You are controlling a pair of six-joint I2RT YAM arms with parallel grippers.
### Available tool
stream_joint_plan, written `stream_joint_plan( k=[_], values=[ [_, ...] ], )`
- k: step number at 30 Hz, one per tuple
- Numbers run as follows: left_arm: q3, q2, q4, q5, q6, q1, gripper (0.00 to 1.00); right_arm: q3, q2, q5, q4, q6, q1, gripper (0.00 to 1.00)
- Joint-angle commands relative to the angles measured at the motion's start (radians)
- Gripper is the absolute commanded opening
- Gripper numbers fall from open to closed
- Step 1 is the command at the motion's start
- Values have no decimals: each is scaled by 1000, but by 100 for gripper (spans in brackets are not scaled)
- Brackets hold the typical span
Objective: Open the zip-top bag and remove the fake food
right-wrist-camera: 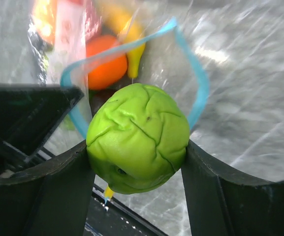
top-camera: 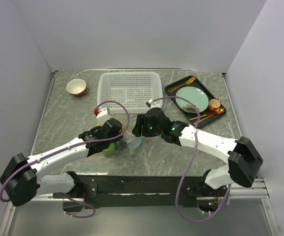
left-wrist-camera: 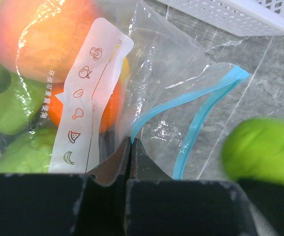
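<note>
The clear crinkly zip-top bag [left-wrist-camera: 171,83] with a teal-blue strip lies on the grey tabletop [top-camera: 63,118], its edge pinched by the clenched left hand [left-wrist-camera: 132,150]. A wrinkled green plastic fruit [right-wrist-camera: 138,137], grasped by the right hand [right-wrist-camera: 137,147] outside the mouth, could be squeezed out and dropped.

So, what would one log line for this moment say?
left gripper: shut on zip-top bag; right gripper: shut on green fruit; zip strip: open; other fruit: inside

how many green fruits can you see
3. One green fruit is gripped in the right tool, by the mouth of the zip-top bag. Two green fruits lie inside it, left wrist view. More may be hidden.
</note>
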Motion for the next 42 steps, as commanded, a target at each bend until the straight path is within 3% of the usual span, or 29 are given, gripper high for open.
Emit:
stream_joint_plan(
  k=[1,10,13,14,20,24,27,30,33,34,35,39,42],
  values=[
    [-8,1,43,25,29,10,1,134,-32,-12,-39,-63,-131,38],
    [-45,-26,75,103,43,10,1,382,215,-26,13,-94,-296,44],
    [-48,-32,78,127,49,10,1,454,308,-49,21,-95,-316,56],
    [-47,-35,78,134,52,10,1,471,328,-48,22,-97,-317,65],
    [-45,-43,85,158,43,2,1,602,441,-66,-12,-120,-328,86],
    [-60,-64,62,112,-7,-18,1,642,419,-66,-59,-128,-328,93],
    [-89,-94,66,94,-32,-20,1,573,321,-66,-50,-108,-323,96],
    [-102,-103,74,88,-44,-20,1,454,202,-101,-58,-54,-320,86],
    [-106,-104,85,91,-47,-23,1,233,54,-172,39,4,-301,57],
    [-105,-104,88,91,-47,-29,1,129,24,-193,68,18,-297,43],
    [-100,-103,89,89,-49,-36,1,81,-25,-212,111,35,-291,38],
    [-76,-103,65,40,-86,-93,1,-154,-115,-299,256,122,-198,32],
    [-68,-97,49,3,-119,-136,1,-208,-112,-295,321,157,-106,29]
  ],
)
